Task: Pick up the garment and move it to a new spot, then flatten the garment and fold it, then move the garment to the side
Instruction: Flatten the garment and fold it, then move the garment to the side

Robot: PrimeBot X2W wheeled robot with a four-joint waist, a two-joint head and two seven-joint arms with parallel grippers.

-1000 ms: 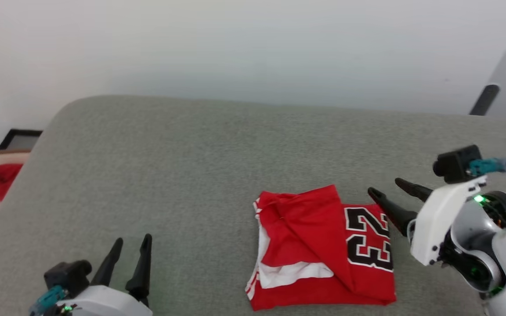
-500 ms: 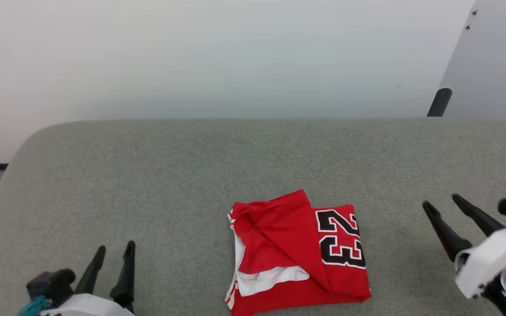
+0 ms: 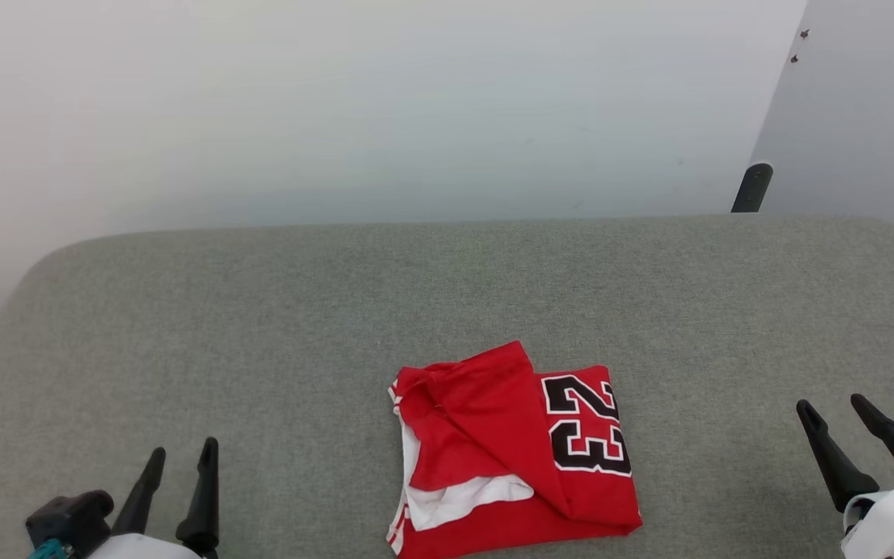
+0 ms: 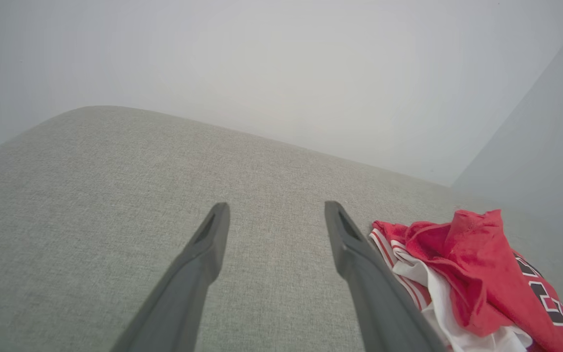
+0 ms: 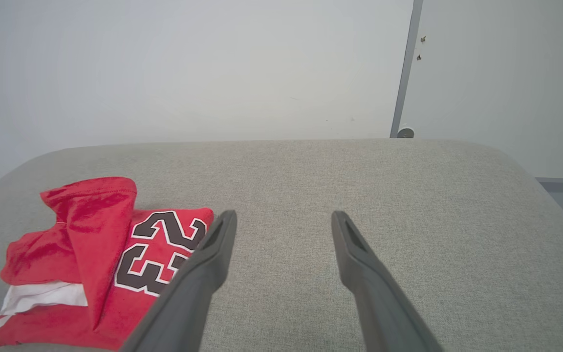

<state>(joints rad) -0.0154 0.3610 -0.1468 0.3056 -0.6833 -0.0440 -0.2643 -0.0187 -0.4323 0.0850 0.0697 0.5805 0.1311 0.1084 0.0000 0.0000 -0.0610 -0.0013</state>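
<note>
near front edge of cushion (image 3: 447, 295): folded garment (image 3: 493, 442) | left fingers (image 3: 204, 489) apart | right fingers (image 3: 829, 456) apart | room either side

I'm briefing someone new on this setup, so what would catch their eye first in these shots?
The folded red garment with a black-and-white 23 lies on the grey fabric surface, near its front middle. The left tool and right tool sit open at the head view's lower corners, both apart from it.

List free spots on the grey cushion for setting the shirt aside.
Bare cushion between the left gripper and the garment, between the garment and the right gripper, and the far strip up to the wall. Crowded at near centre, where the folded garment lies.
</note>
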